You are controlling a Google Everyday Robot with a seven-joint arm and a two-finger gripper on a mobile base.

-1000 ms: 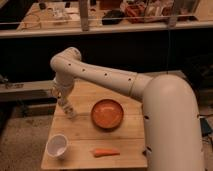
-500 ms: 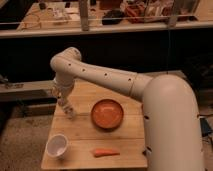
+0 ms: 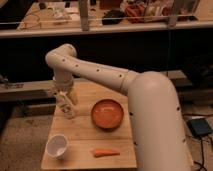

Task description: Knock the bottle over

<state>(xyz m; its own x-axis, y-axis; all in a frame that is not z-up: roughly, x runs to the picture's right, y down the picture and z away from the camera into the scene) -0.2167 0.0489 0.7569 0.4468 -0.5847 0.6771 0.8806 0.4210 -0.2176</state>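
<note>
Four loose things sit on the pale wooden surface (image 3: 82, 135) around the end effector (image 3: 64, 102), which hangs at the end of the white jointed arm (image 3: 100, 75) over the far left part of that surface. Below the end effector and a little to its left stands a small white round cup (image 3: 56, 146), upright and well apart from it. Right at the end effector is the slim pale clear-whitish plastic bottle (image 3: 66, 107): it stands just under and against the end effector's tip, so closely overlapped that I cannot tell whether the two touch, though the end effector's two parts are apart. The bottle looks upright or nearly so, its long axis running up and down with the top toward the end effector, though a slight lean cannot be ruled out. Compared with half a second ago, the arm has shifted a little to the left and the end effector has opened wider; the bottle appears in the same place. Below and to the right of the end effector lies a short orange carrot (image 3: 105, 152), flat and lengthwise left to right. To the right of the end effector, near but apart, sits a round orange shallow bowl (image 3: 107, 113).
</note>
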